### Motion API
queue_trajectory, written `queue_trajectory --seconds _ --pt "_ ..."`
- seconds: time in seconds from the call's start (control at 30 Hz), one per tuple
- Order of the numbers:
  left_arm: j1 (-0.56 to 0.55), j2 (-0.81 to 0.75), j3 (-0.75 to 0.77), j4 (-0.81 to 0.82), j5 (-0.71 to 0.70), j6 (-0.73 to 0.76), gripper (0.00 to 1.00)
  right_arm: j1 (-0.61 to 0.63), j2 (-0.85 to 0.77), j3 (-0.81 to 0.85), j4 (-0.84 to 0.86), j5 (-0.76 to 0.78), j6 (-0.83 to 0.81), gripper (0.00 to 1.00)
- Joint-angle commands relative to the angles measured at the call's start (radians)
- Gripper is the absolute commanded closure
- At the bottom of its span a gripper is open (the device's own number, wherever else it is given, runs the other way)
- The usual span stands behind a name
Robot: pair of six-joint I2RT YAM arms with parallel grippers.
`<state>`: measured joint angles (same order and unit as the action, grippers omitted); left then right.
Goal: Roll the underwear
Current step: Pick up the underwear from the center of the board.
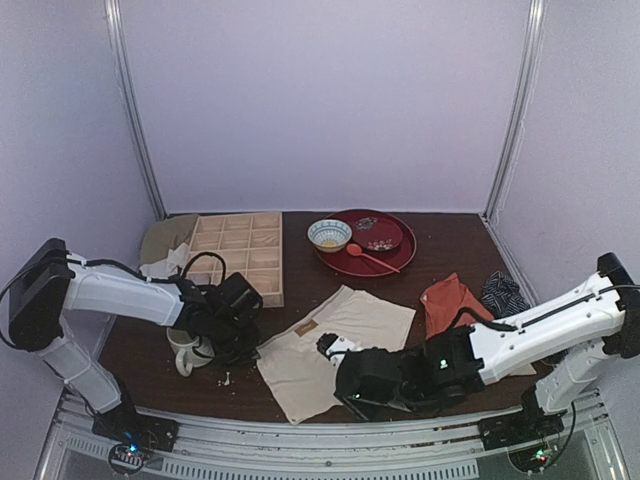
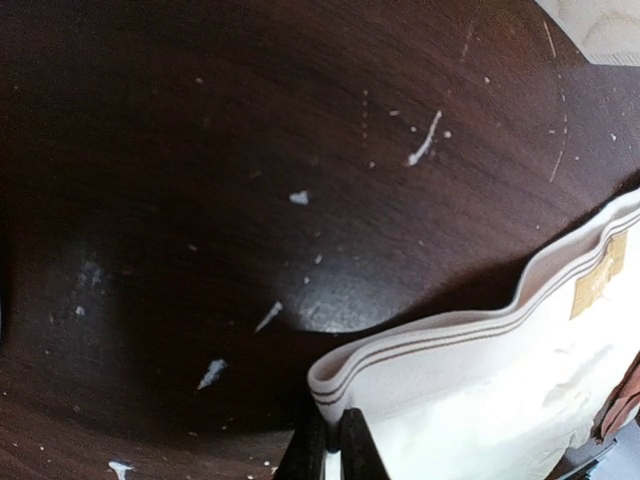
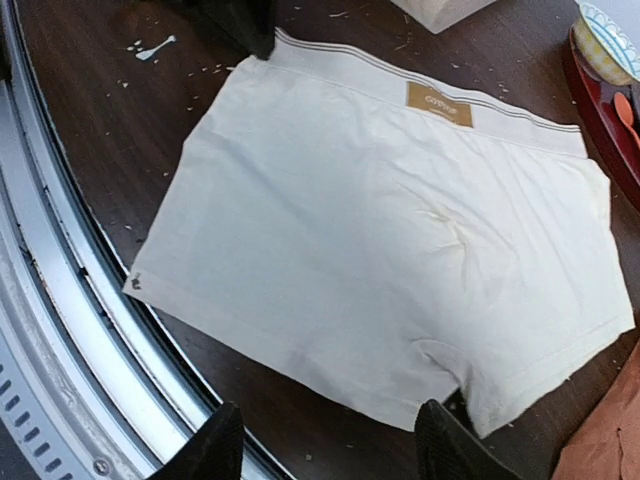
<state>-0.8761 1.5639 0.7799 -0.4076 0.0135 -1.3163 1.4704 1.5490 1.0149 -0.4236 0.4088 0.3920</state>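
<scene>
Underwear [image 1: 365, 320] pinched at one corner, roll not begun

Left gripper [image 2: 332, 452]: jaws together on the waistband corner [image 2: 340, 375]; cloth spreads from them toward 2 o'clock in the left wrist view. Right gripper [image 3: 330, 440]: jaws apart over the leg hem [image 3: 300, 365], garment flat at their 12 o'clock. Long axis, top view: 8 to 2 o'clock, along the waistband. Both arms at the cloth, left alone holding

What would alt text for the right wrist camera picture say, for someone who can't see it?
Cream underwear lies spread flat on a dark table, a tan label on its waistband at the top. The right hand holds its two dark fingers apart at the bottom edge, near the hem.
</scene>
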Motion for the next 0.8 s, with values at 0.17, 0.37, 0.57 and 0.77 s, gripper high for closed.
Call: queue_trajectory --seconds 0.17,0.37,0.57,0.77 --pt "0.009 -0.011 -0.040 0.051 -0.005 0.030 0.92 0.126 0.292 0.206 0.065 0.055 -0.052 0.52" --pt "0.010 -0.025 -0.057 0.065 -0.005 0.015 0.92 0.127 0.377 0.263 0.105 0.025 -0.088 0.59" --pt "0.011 -0.033 -0.054 0.064 -0.004 0.015 0.92 0.127 0.437 0.300 0.126 -0.014 -0.098 0.69" --pt "0.011 -0.040 -0.055 0.063 -0.004 0.015 0.92 0.114 0.472 0.304 0.142 -0.031 -0.093 0.71"
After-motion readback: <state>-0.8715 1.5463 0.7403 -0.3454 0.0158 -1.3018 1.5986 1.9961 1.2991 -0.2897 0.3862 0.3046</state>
